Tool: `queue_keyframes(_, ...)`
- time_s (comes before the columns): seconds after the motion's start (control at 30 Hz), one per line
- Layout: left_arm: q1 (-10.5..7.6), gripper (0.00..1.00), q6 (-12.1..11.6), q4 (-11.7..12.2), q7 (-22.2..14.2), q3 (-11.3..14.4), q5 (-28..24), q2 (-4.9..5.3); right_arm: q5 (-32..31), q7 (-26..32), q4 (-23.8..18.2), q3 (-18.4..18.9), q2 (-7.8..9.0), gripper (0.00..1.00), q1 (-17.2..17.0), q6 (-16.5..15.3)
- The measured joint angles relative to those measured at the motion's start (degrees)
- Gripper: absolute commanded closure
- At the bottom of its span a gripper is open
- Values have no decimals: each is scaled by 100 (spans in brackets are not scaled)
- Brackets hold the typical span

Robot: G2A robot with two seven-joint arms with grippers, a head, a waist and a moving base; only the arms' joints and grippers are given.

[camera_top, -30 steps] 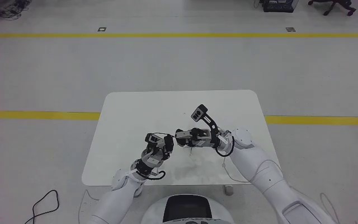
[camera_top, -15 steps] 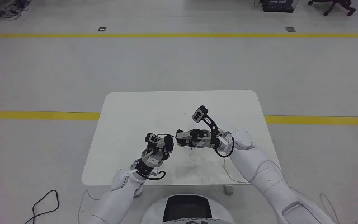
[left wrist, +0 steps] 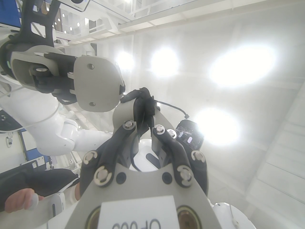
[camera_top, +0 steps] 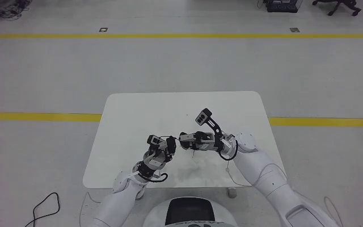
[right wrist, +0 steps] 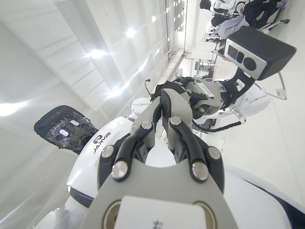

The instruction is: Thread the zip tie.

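Note:
A thin black zip tie (camera_top: 177, 138) is held above the white table (camera_top: 136, 113) between both grippers, which meet tip to tip near the table's middle. My left gripper (camera_top: 170, 145) is shut on the zip tie; in the left wrist view its fingertips (left wrist: 140, 106) pinch the strap, and one end of the zip tie (left wrist: 172, 107) curves out past them. My right gripper (camera_top: 185, 139) is shut on the zip tie too; in the right wrist view a short curved end of the zip tie (right wrist: 147, 87) sticks out beside my right gripper (right wrist: 162, 104). Where the strap runs between the pads is hidden.
Bare white tabletop lies on all sides of the grippers. Its front edge (camera_top: 113, 186) is close below the left arm. Grey floor with yellow lines (camera_top: 51, 117) surrounds the table.
The right arm has shifted very slightly to the right and toward the table's front. Both grippers keep their hold on the zip tie.

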Motion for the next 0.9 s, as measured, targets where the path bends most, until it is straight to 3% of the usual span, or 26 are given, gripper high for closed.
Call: queue_keyframes(0.9,0,100,0,0,0,0,0,0,63,80,195,25,-36,100,-4,-11)
